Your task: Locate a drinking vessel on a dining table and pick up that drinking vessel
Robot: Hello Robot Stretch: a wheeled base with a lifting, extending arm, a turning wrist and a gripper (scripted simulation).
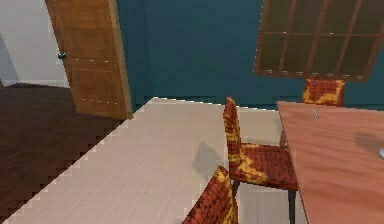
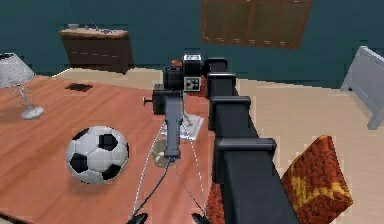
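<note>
The end effector (image 2: 173, 146) hangs over the table (image 2: 60, 125) near 1 football (image 2: 97, 154).

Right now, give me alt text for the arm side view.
The dark arm reaches over a wooden table, its gripper near a black-and-white football; I cannot tell whether it holds anything. A lamp stands far left, a red chair lower right.

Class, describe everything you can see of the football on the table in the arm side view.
The football is a round ball of white panels with black patches, smooth-looking and whole. It rests on the reddish-brown wooden table, at the view's lower left, left of the dark arm and apart from it. Only the tabletop appears to touch it.
</note>
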